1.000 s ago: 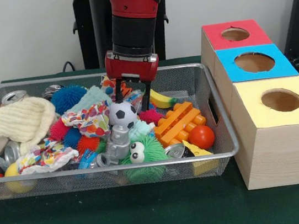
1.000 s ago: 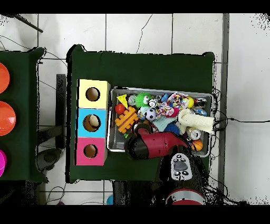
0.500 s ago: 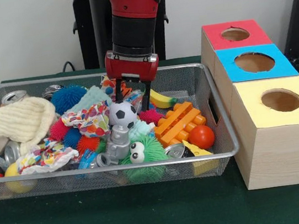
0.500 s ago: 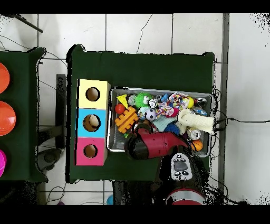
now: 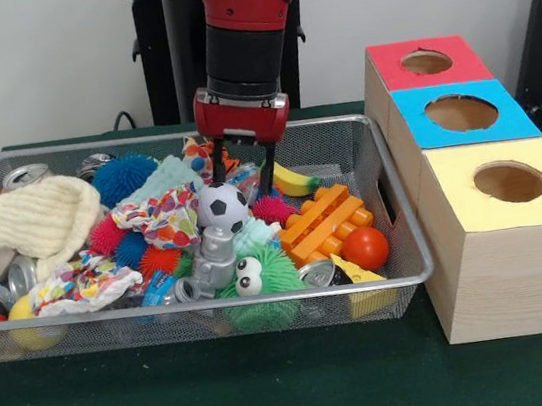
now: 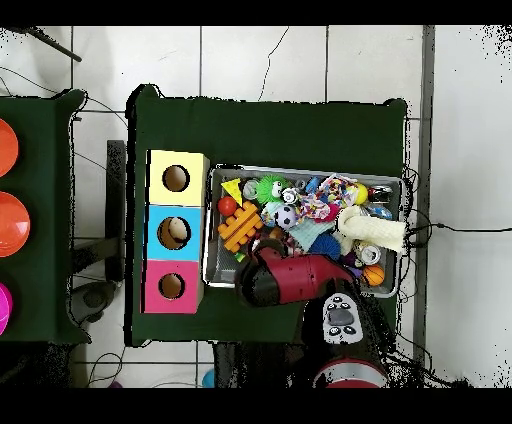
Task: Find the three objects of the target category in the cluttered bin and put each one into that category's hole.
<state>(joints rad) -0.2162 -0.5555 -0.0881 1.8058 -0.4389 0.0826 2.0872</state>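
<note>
Plain pale wall (image 5: pixel 49 62) running behind table, evenly lit. Dark green cloth (image 5: pixel 227 396) covering table top. In overhead view, white tiled floor (image 6: pixel 270 60) showing around table, dark grout lines crossing it, thin cables trailing over tiles at left and right. Second green-covered table (image 6: pixel 35 220) standing at left, carrying orange discs (image 6: pixel 12 224) at its left edge

Front view low across the table, overhead straight down, both showing bin (image 5: pixel 396 195) (image 6: pixel 214 240)

Wire mesh bin (image 5: pixel 405 235), wooden box (image 5: pixel 508 276)
</note>
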